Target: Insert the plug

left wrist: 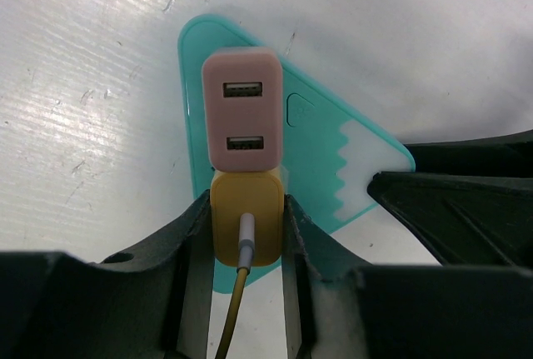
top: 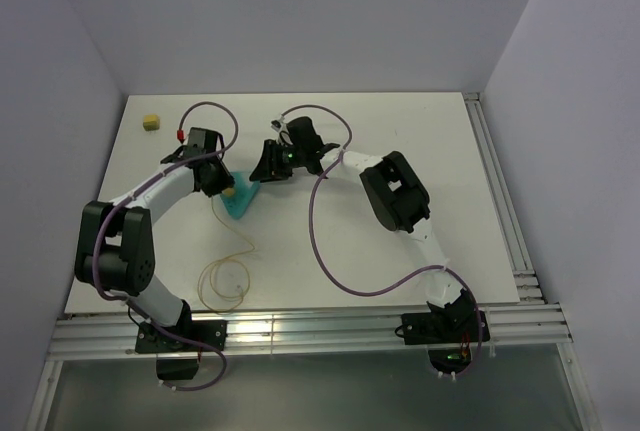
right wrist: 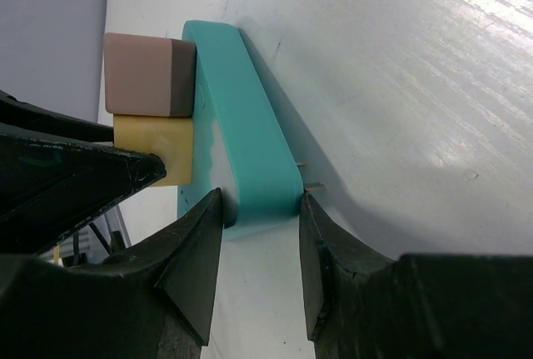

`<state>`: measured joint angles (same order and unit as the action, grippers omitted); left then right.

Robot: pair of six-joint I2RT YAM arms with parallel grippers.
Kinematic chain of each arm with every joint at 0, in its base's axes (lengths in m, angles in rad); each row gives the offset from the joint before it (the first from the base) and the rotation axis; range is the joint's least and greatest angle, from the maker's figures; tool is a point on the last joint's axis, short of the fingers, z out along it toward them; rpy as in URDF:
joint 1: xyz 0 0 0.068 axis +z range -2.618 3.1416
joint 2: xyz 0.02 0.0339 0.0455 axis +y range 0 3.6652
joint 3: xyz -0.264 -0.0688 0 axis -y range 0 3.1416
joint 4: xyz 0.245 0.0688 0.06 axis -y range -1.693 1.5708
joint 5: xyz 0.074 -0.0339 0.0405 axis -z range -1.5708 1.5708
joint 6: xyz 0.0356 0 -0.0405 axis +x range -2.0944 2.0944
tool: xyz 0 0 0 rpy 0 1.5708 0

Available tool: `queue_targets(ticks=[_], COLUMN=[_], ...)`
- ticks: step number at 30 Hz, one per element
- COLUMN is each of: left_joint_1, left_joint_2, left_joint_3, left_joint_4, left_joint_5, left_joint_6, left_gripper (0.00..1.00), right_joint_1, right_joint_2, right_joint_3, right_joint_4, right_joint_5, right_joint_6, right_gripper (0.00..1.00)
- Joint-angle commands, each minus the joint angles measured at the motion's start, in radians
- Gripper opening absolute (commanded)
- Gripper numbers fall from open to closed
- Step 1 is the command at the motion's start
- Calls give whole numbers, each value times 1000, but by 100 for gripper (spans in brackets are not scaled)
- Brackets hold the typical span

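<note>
Hiding nearly all of the plug (left wrist: 246,234) in the overhead view, the left hand (left wrist: 246,207) is closed on its yellow body, one finger on each side. The pale cable (left wrist: 237,292) leaves the plug's rear between those fingers. The plug lies against the broad face of the teal wedge (left wrist: 321,155), butted up to a pink block (left wrist: 242,113) with two slots in its face. Whether any part of the plug has entered that block cannot be made out. The right hand (right wrist: 261,205) grips the wedge's narrow end from the opposite side, a finger pressed to each face, and covers that end. Beyond the wedge, toward the far left corner of the table (top: 420,141), lies a small yellow block (top: 151,122). On the near side of the wedge the pale cable curls into a loop, and to its right a purple cable (top: 330,261) trails across the table.
</note>
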<state>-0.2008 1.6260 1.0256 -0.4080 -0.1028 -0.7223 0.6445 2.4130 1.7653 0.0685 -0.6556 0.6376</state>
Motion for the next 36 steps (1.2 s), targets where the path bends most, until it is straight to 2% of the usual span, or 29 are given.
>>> queue_targets(ticks=[1,10,15,17,18,21,22,24,28,36], left_joint_1=[-12,-9,-9,-9,-9,-9,-9,-9,-6,-5], left_joint_2=[176,123,63,37,29,5,-1,-14,-51,-166], left_joint_3=[-65,-81,-70,-74,-76,-82,-84,-90,-98,-84], left_joint_4=[-86,-77,-86,-74,-69,-68,-66,-68,-57,-57], left_joint_5=[26,14,28,51,54,45,40,23,18,8], left_joint_6=[12,7,20,20,18,18,20,15,11,20], left_gripper=[0,0,0,10,21,39,54,72,83,91], right_joint_1=[49,47,34,26,20,12,7,4,1,-6], right_joint_2=[29,23,1,-9,-11,-18,-22,-25,-26,-41], right_joint_3=[0,-15,-72,-95,-105,-122,-127,-136,-150,-182], right_joint_4=[-2,10,88,137,140,157,162,172,197,234], right_joint_5=[-73,-75,-82,-90,-98,-101,-102,-101,-105,-90], right_joint_6=[-92,-81,-29,-9,-7,-3,-1,2,11,34], right_gripper=[0,0,0,0,0,0,0,0,0,0])
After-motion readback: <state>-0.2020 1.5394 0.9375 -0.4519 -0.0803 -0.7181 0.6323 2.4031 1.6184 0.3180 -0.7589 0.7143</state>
